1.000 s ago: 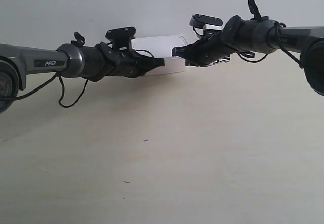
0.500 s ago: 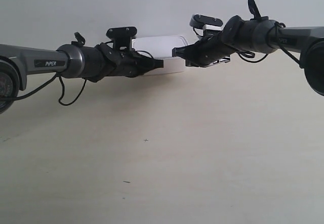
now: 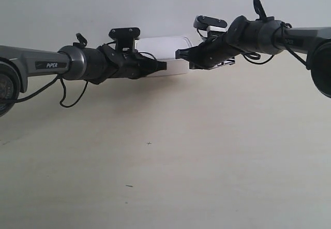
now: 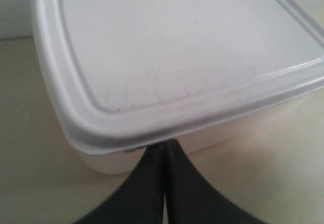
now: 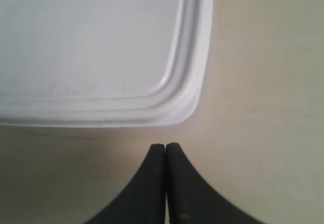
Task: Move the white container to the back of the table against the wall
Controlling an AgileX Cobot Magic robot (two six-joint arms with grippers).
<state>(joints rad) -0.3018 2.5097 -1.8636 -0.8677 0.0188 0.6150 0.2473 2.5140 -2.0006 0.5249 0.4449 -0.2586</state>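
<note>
Two arms reach in from opposite sides over the bench (image 3: pixel 207 151), and between their tips sits the white container (image 3: pixel 165 48), lid on, at the far edge of the bench right by the wall (image 3: pixel 155 6); I cannot tell whether it actually touches the wall. On my left wrist feed the left jaws are pressed fully together with nothing between them, and their dark fingertips (image 4: pixel 147 183) meet the side of the white container (image 4: pixel 177 57) just under the overhanging rim of the lid (image 4: pixel 152 123). On the right wrist feed the right jaws are likewise closed tight and empty; their fingertips (image 5: pixel 149 183) stop just short of the white container (image 5: pixel 91 42), near one rounded corner, with a strip of bare bench (image 5: pixel 263 107) between. From the exterior camera, the arm at the exterior view's left (image 3: pixel 83 63) lies nearly level, while the arm at the exterior view's right (image 3: pixel 258 35) slopes down toward the box.
</note>
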